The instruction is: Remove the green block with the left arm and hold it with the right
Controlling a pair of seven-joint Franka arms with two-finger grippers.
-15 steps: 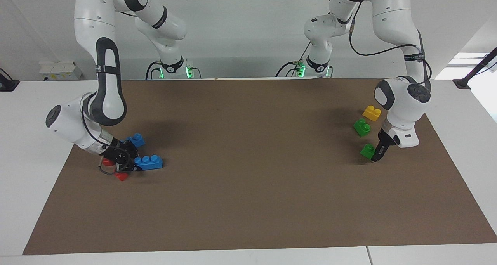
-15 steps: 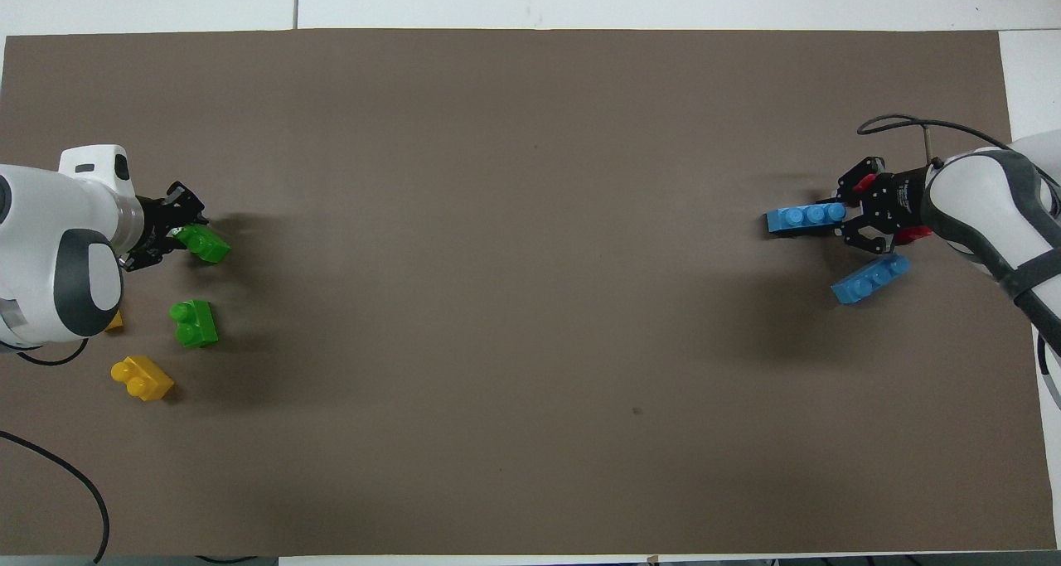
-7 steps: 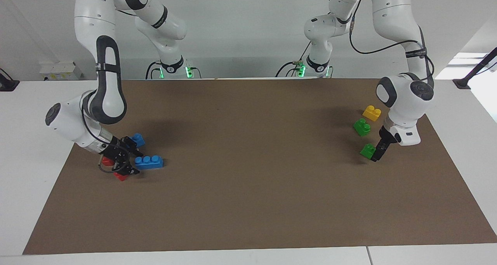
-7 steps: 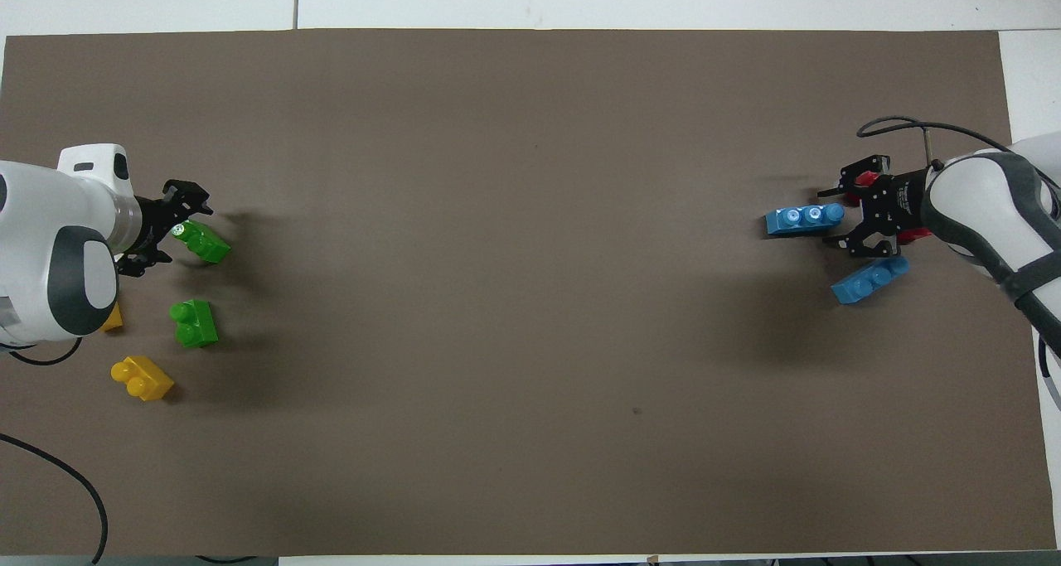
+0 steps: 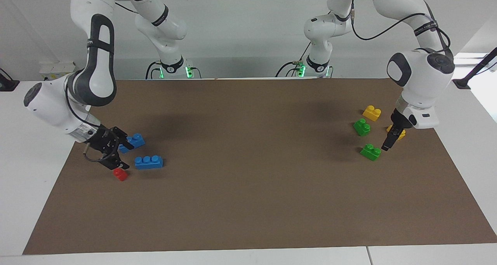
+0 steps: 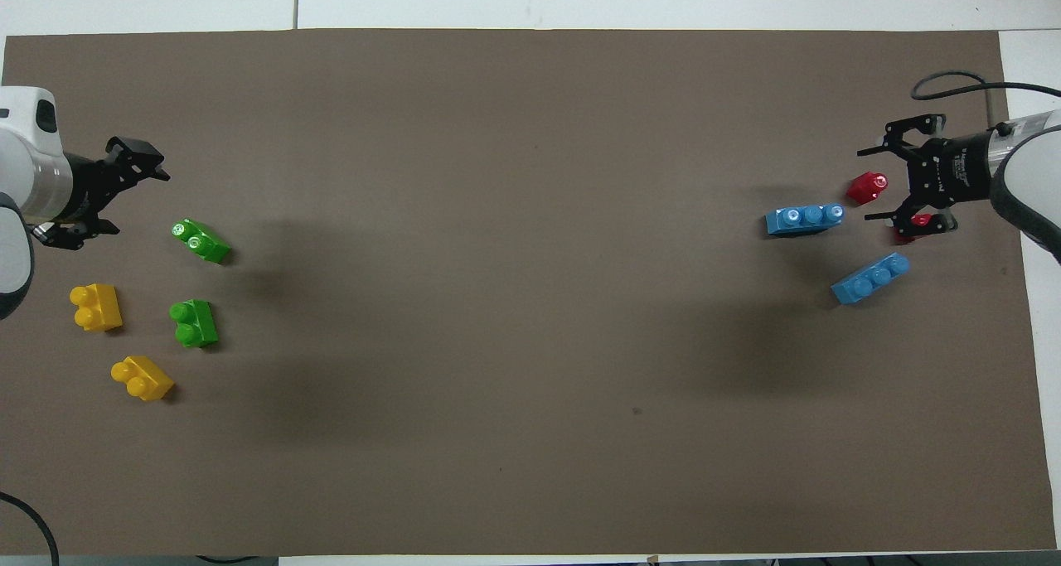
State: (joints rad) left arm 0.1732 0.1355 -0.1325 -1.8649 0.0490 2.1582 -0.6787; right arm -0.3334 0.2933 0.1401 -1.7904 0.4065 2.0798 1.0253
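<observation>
Both your grippers empty, jaws apart.
Green block (image 5: 370, 152) (image 6: 200, 240) lies on mat (image 5: 248, 203) at left arm's end; left gripper (image 5: 388, 144) (image 6: 104, 193) well above it, right gripper (image 5: 112, 150) (image 6: 908, 176) over red bricks (image 6: 867, 187).

White jointed arms, black elbow bands, black cables, black jaws

My tabletop (image 6: 530, 218) carries two green blocks (image 6: 200, 241), two yellow bricks (image 6: 96, 307) and two blue bricks (image 6: 804, 219). Two red pieces (image 6: 867, 187) lie there too, one apparently half hidden.
</observation>
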